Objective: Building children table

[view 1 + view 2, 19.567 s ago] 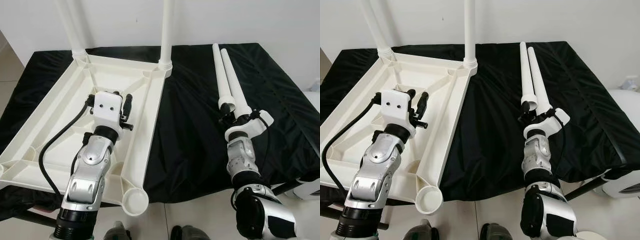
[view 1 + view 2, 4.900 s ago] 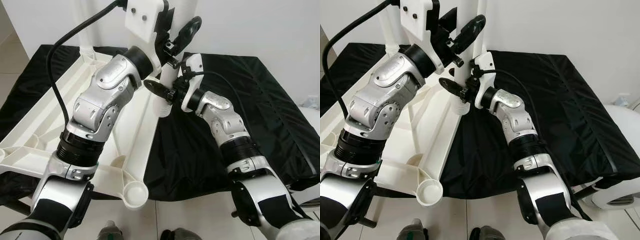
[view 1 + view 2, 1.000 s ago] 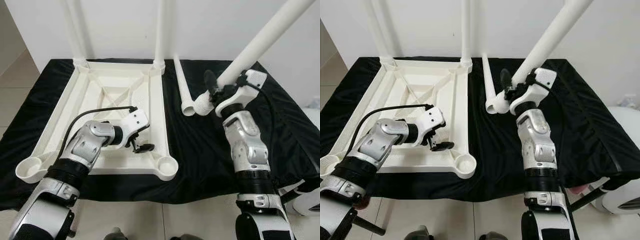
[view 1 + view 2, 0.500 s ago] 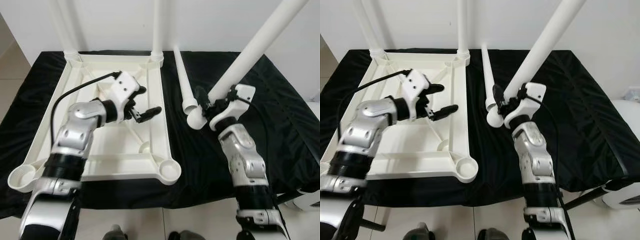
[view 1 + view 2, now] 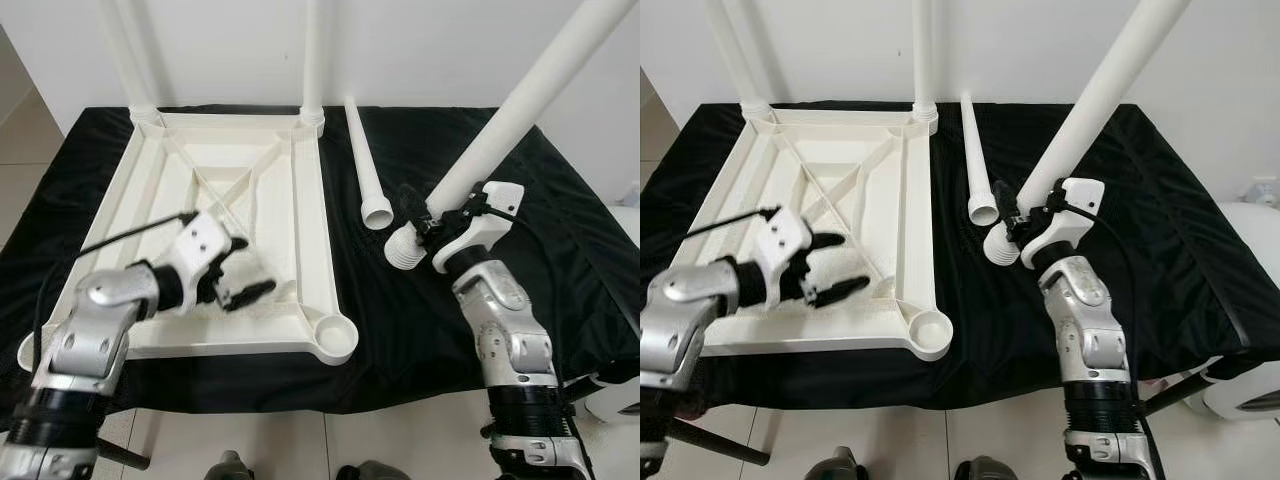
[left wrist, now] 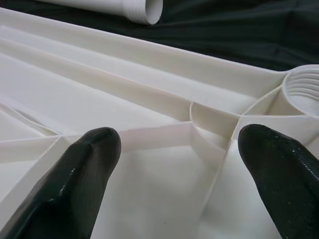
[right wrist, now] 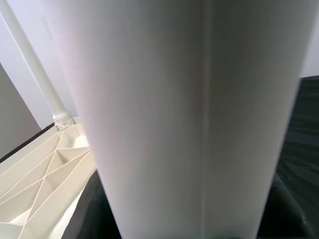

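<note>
The white table top (image 5: pixel 240 170) lies upside down on the black cloth. Two white legs stand in its far corners, one on the left (image 5: pixel 125 60) and one on the right (image 5: pixel 313 60). A loose leg (image 5: pixel 362 160) lies on the cloth beside the far right corner. My right gripper (image 5: pixel 432 212) is shut on another leg (image 5: pixel 520 110), which tilts up to the right with its threaded end (image 5: pixel 403 247) just above the cloth. My left gripper (image 5: pixel 243 275) is open over the near part of the underside, its fingers (image 6: pixel 75 174) apart, close to the bare near right socket (image 5: pixel 335 340).
The black cloth (image 5: pixel 560 200) covers the whole work table, with bare room right of the held leg. A white wall stands close behind. A white rounded object (image 5: pixel 625 385) sits low at the right, past the table's corner. Tiled floor shows below the near edge.
My left gripper has dropped back from the middle of the table top toward its near edge, still open. The right gripper and its leg have shifted slightly nearer and to the right.
</note>
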